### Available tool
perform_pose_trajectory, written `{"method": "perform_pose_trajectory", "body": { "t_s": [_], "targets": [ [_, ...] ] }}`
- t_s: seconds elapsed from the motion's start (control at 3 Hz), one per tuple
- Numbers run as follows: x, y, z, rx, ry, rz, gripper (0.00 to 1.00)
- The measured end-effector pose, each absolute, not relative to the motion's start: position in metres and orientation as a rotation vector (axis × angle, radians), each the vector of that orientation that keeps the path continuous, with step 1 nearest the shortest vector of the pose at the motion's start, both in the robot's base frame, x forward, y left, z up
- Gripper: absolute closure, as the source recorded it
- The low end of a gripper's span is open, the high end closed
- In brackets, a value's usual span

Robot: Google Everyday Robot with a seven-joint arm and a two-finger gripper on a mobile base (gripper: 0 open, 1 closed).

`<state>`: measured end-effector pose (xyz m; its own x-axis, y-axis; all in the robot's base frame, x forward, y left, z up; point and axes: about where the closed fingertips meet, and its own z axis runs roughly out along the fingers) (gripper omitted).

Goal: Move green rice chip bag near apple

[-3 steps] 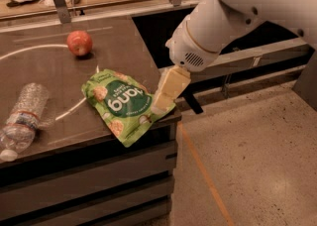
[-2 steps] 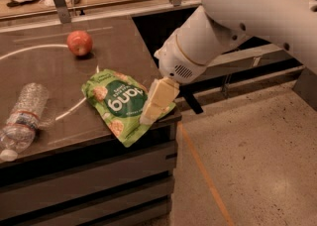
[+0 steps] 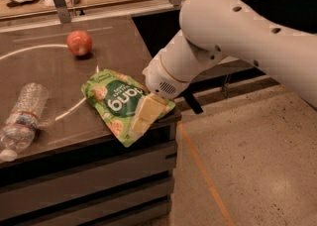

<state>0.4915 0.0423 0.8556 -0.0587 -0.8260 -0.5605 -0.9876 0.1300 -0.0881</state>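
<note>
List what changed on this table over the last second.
The tool came down toward the picture's lower left, farther over the right part of the green rice chip bag. It has not taken hold of the bag yet. The bag, the apple and the water bottle lie where they were.

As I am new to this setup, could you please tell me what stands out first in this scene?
The large white arm on the right stands out first, its end effector over the bright green rice chip bag at the front right corner of the table. Behind them sits the apple, well apart from the bag.
</note>
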Motion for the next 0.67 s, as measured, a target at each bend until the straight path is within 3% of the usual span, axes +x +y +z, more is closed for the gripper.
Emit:
{"method": "perform_pose_trajectory", "body": {
  "t_s": [0.33, 0.67],
  "targets": [
    [0.4899, 0.0476, 0.8443, -1.747, 1.952, 0.443, 0.15],
    [0.4872, 0.0503, 0.8393, -1.747, 1.97, 0.434, 0.39]
  ]
}}
